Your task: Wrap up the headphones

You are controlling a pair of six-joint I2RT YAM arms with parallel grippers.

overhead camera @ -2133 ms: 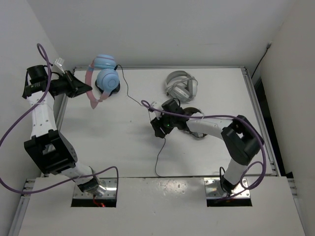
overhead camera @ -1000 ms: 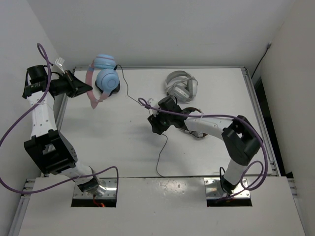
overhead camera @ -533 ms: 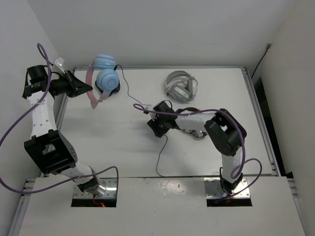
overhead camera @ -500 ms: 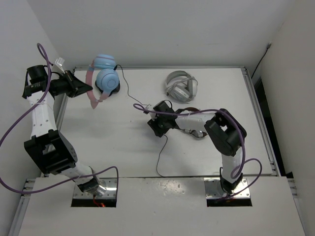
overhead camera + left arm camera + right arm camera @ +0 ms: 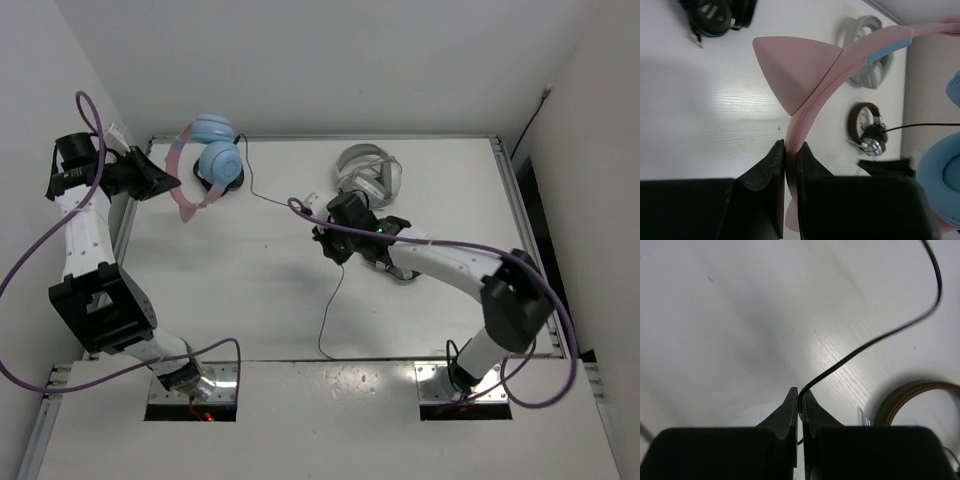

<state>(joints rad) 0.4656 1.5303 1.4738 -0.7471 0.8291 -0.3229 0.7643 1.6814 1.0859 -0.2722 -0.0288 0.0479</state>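
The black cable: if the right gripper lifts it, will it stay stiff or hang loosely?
Probably floppy: the cable curves loosely across the table. It looks thin, so likely light, and might slip from the shut right gripper. Pulling may tug the headphones, though the left gripper clamps their headband.

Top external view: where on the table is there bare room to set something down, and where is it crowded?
Bare: the wide near-left stretch of table between the left arm and the cable. Crowded: the far middle, where the right gripper pinches the cable beside the grey headphones.
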